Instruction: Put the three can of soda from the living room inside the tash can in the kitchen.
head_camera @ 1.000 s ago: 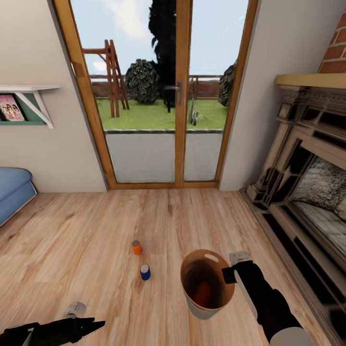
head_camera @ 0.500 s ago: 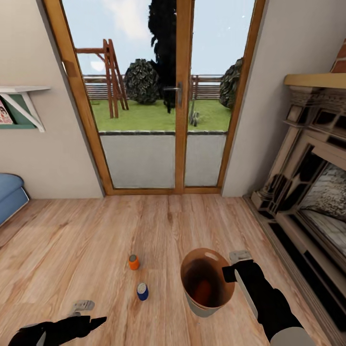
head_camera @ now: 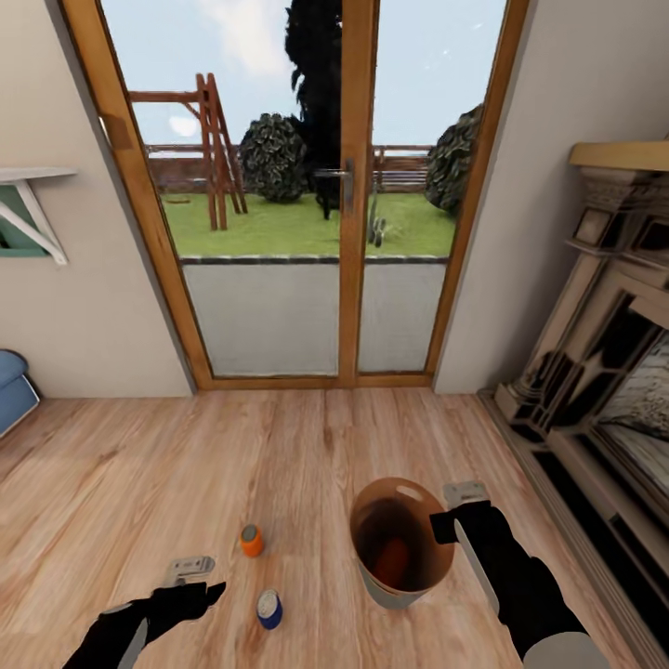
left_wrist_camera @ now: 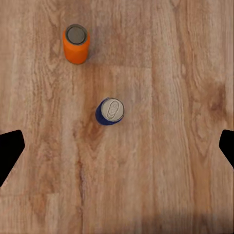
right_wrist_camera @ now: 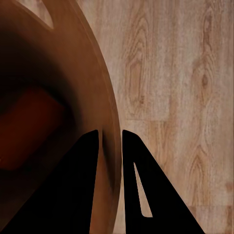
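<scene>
Two cans of soda stand upright on the wood floor: an orange one (head_camera: 251,540) (left_wrist_camera: 76,44) and, nearer me, a dark blue one with a silvery top (head_camera: 269,609) (left_wrist_camera: 110,111). My left gripper (head_camera: 200,578) (left_wrist_camera: 118,145) hangs open above the floor, just left of the blue can, nothing between its fingers. The tan-brown tash can (head_camera: 401,497) (right_wrist_camera: 73,73) is right of the cans, tilted so its dark inside shows. An orange-red can (head_camera: 395,559) (right_wrist_camera: 29,122) lies in it. My right gripper (head_camera: 448,520) (right_wrist_camera: 110,141) is shut on its rim.
Wood-framed glass doors (head_camera: 348,214) stand ahead, with a garden beyond. A dark fireplace (head_camera: 604,372) runs along the right wall. A blue sofa corner (head_camera: 11,390) and a wall shelf (head_camera: 28,200) are at the far left. Open plank floor lies around the cans.
The view has moved forward, so the cans sit lower in it. My left arm has come up and forward, close to the blue can. The right gripper keeps hold of the bin.
</scene>
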